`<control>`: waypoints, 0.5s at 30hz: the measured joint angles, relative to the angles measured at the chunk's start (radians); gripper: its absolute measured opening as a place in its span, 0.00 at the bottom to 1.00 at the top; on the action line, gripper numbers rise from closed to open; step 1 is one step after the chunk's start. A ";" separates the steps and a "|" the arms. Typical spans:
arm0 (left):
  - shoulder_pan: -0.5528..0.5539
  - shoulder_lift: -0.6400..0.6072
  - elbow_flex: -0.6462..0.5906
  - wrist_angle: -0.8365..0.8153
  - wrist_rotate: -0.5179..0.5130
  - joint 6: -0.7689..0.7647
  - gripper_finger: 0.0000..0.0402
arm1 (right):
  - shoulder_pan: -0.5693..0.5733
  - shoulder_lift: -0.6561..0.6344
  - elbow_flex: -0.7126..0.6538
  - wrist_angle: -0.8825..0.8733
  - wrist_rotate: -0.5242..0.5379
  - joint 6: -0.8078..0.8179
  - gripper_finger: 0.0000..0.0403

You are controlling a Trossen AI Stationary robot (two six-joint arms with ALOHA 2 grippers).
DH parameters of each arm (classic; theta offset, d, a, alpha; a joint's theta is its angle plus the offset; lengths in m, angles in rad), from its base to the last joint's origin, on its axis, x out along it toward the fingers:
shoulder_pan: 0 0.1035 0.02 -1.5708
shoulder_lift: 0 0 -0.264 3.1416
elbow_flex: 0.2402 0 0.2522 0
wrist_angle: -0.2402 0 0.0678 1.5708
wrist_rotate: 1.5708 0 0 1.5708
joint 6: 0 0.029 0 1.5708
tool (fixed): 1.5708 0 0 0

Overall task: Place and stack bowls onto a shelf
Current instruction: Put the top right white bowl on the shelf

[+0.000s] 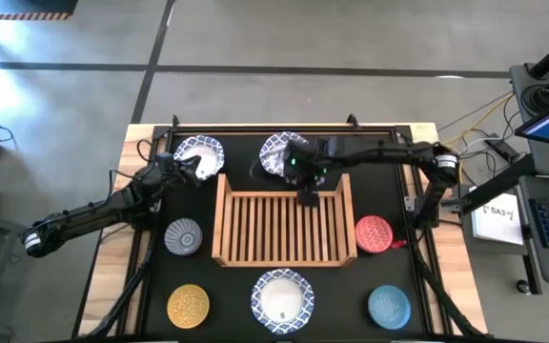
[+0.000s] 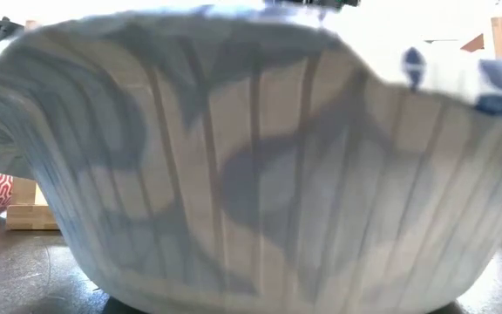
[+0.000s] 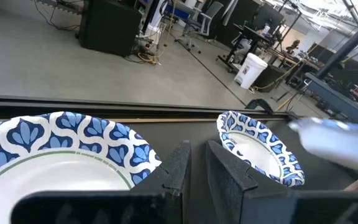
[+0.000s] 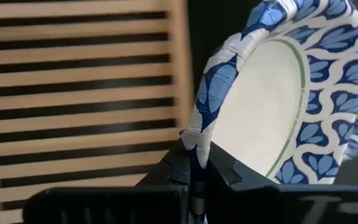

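Fingers [image 4: 194,163] of right arm pinch patterned bowl [image 4: 272,106] above shelf [image 4: 79,93].

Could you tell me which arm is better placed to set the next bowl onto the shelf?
The right. Its gripper is already shut on the rim of a white blue-patterned bowl, held at the wooden shelf's back edge. The left gripper is beside another patterned bowl, holding nothing.
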 joint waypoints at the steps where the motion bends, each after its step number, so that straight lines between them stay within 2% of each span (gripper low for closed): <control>1: 0.000 0.000 0.000 0.000 0.000 0.000 0.08 | 0.025 0.000 0.000 0.000 0.000 0.019 0.02; 15: 0.000 0.000 0.000 0.000 0.000 0.000 0.08 | 0.308 -0.001 -0.048 -0.022 0.026 0.305 0.02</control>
